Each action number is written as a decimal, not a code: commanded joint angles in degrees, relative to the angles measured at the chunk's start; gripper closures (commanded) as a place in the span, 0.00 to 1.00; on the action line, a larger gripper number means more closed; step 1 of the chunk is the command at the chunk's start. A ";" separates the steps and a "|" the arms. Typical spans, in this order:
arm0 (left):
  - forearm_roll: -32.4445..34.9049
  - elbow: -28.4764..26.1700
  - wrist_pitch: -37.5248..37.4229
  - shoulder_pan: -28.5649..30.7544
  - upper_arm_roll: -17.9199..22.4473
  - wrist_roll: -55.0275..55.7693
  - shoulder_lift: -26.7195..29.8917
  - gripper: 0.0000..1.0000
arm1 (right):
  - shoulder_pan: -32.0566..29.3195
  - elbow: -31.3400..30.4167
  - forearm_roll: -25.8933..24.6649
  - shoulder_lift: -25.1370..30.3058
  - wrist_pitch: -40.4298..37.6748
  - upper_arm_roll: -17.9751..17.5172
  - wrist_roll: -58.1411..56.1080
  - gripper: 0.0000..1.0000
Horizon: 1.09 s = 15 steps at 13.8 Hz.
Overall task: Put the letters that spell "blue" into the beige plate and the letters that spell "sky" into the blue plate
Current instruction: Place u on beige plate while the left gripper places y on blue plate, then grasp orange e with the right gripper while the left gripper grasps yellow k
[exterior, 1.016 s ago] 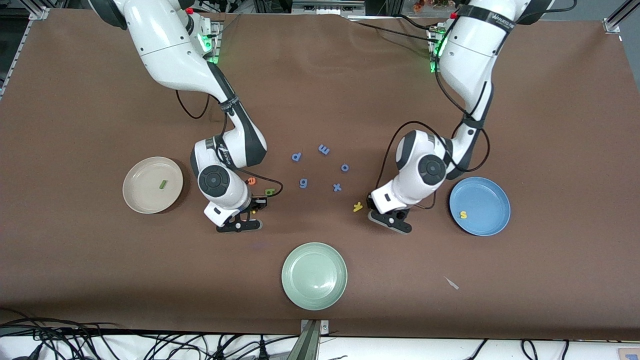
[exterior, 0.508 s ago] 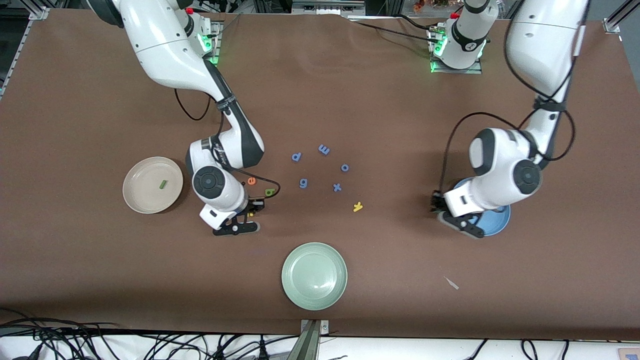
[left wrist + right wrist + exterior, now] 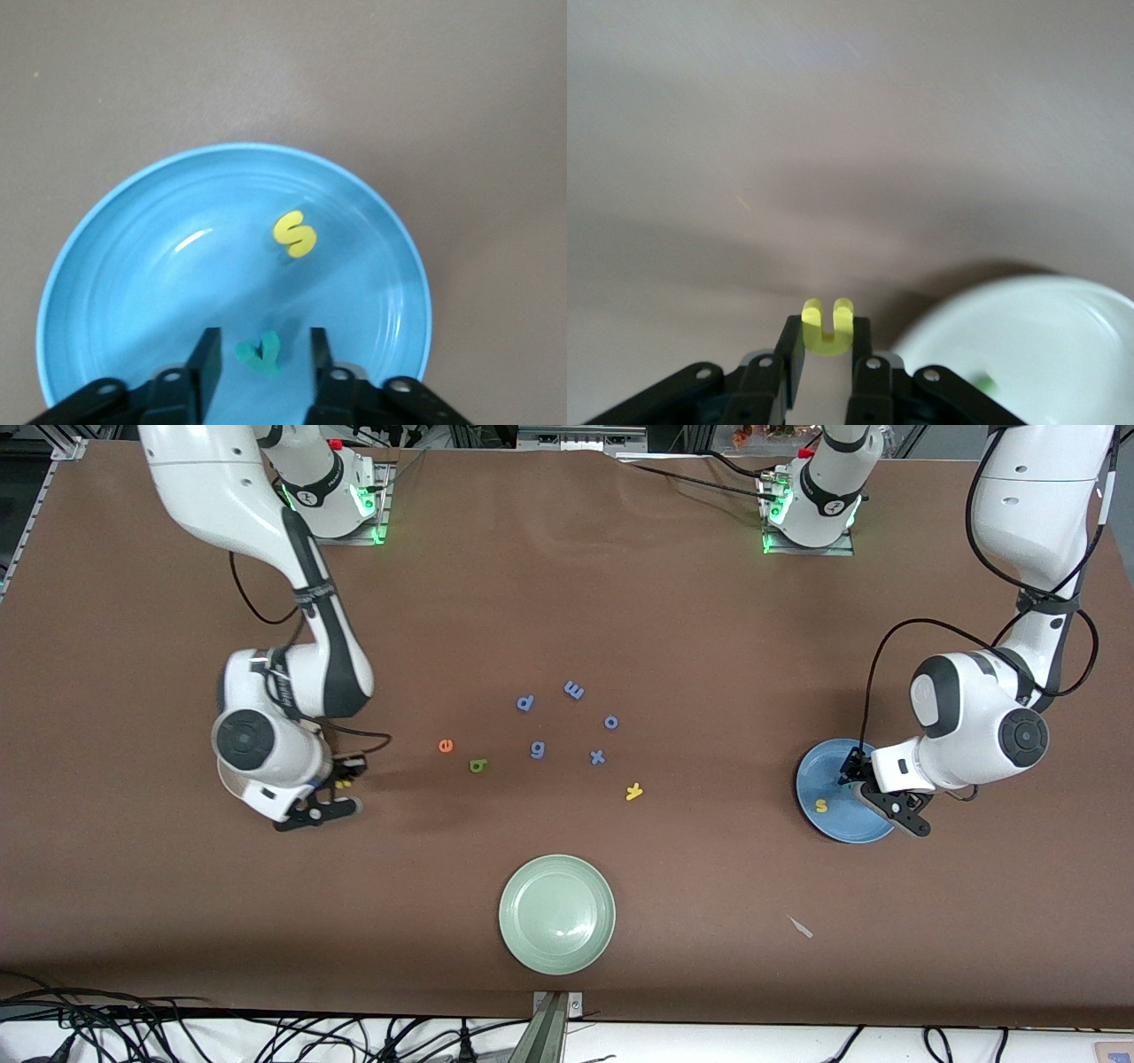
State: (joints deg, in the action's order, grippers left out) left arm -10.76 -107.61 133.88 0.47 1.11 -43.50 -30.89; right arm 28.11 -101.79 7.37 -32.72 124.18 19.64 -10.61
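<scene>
Front view: left gripper (image 3: 852, 778) jaws apart over blue plate (image 3: 811, 784); right gripper (image 3: 341, 776) clamps yellow "u" (image 3: 827, 326) beside beige plate (image 3: 1063, 305) rim.

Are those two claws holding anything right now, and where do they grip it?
The right claw pinches the yellow "u" by its curved base. The left claw, open, holds nothing.

We saw two arms with smooth white shells, dark grey joints and round black caps. Thin black cables looped beside them. Green lights glowed at their bases. Their fingers were black.
</scene>
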 commanded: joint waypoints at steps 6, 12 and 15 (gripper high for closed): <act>0.83 0.20 0.59 -6.95 -5.93 17.07 1.98 0.18 | 0.20 -11.68 0.89 5.56 0.89 7.61 -10.23 0.32; 1.01 8.19 4.63 -20.06 -6.38 34.53 -4.26 0.19 | 1.42 -8.87 1.24 6.00 0.27 2.71 4.07 0.00; 1.53 13.99 5.34 -24.54 -6.03 34.27 -8.21 0.19 | 1.60 -7.64 1.25 4.95 2.89 -3.97 15.76 0.00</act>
State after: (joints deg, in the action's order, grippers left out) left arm -10.77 -99.39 139.32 -21.50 -5.91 -9.62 -35.15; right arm 29.55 -109.76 7.98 -27.64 125.36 18.84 -1.24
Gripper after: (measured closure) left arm 0.185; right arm 0.000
